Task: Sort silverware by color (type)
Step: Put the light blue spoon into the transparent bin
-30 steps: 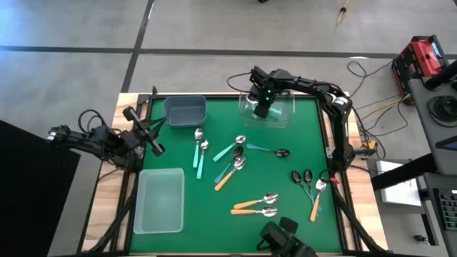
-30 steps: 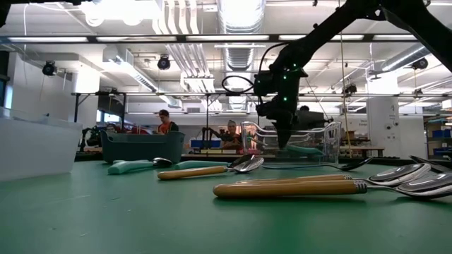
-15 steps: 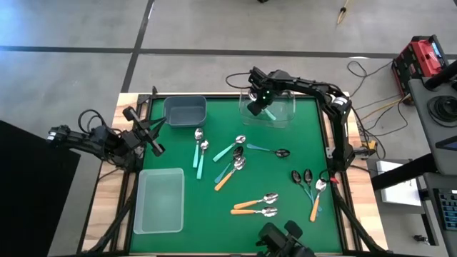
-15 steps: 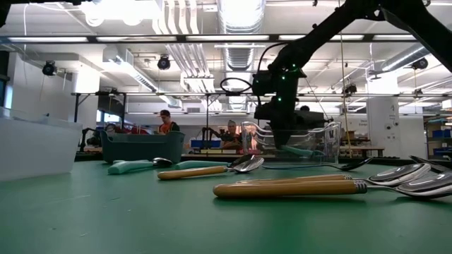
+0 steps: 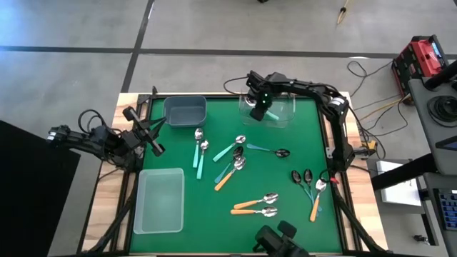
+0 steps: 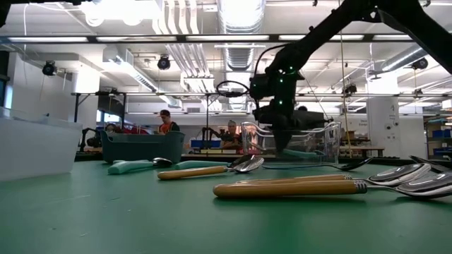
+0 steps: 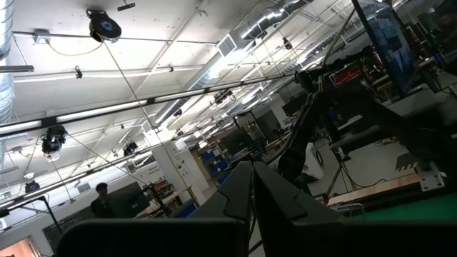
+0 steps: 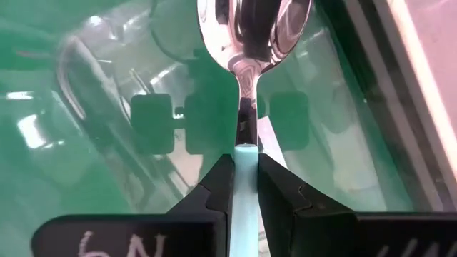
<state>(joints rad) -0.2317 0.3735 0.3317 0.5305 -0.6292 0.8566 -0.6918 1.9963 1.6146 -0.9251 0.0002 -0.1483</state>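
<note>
My right gripper (image 5: pixel 260 109) points down into the clear container (image 5: pixel 280 114) at the table's far edge and is shut on a teal-handled spoon (image 8: pixel 244 43). Teal-handled spoons (image 5: pixel 198 153), orange-handled spoons (image 5: pixel 253 203) and dark-bowled spoons (image 5: pixel 300 176) lie flat on the green mat. My left gripper (image 5: pixel 154 145) is shut and empty. It is raised off the table's left edge, its fingers (image 7: pixel 251 187) pointing up into the room. My right gripper pinches the spoon's teal handle (image 8: pixel 245 153) between its two fingers, close to where the handle meets the silver neck. The fingers come from above and cross the spoon. The silver bowl (image 8: pixel 253 28) sticks out to the side of them inside the clear container. Whether it touches the bottom I cannot tell.
A blue-grey bin (image 5: pixel 186 111) stands at the far left of the mat and a pale translucent bin (image 5: pixel 159 200) at the near left. People stand in the room beyond the table (image 6: pixel 166 121).
My right gripper has barely moved over the clear container, still shut on the teal-handled spoon.
</note>
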